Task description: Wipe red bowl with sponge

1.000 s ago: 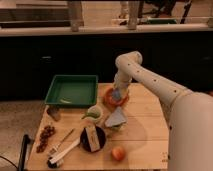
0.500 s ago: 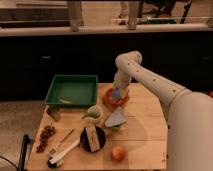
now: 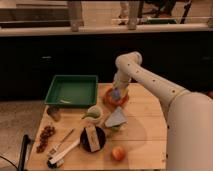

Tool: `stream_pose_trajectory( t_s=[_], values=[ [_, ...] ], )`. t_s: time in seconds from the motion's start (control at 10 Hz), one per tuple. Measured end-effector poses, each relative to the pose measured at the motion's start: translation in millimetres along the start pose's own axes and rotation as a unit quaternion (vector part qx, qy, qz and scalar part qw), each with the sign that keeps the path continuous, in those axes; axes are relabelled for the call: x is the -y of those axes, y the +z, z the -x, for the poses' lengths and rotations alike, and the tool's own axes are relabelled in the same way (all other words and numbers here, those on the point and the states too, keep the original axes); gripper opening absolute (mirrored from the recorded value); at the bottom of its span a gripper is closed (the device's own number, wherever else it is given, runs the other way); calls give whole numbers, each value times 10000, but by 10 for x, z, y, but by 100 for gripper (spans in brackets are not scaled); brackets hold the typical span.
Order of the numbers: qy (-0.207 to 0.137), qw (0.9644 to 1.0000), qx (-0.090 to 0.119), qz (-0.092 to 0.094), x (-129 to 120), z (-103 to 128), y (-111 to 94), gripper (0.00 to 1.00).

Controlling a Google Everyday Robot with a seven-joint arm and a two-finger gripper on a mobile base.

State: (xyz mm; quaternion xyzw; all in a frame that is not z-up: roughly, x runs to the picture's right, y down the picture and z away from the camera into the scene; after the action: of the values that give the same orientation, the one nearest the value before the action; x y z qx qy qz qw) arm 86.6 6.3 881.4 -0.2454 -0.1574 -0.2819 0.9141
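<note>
At the table's far edge, my gripper (image 3: pixel 116 93) presses the sponge (image 3: pixel 116 94) into the red bowl (image 3: pixel 115 98), just beyond the grey-blue folded piece (image 3: pixel 116 118); whether my fingers clamp it I cannot tell. Pushing sideways could skid the bowl off. Nothing has visibly shifted since a second ago.

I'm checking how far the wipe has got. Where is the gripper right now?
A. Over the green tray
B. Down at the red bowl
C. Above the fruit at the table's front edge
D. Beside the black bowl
B: the gripper reaches down into the red bowl behind the pale cup, with the blue-grey sponge at its tip.
</note>
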Motion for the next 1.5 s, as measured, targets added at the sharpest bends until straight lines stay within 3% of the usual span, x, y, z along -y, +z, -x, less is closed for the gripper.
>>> stream_pose_trajectory(
  t_s=[0.5, 1.5],
  values=[
    [148, 9999, 29, -10, -7, -170, 97, 0],
    [333, 9990, 149, 260, -155, -358, 359, 0]
  ],
)
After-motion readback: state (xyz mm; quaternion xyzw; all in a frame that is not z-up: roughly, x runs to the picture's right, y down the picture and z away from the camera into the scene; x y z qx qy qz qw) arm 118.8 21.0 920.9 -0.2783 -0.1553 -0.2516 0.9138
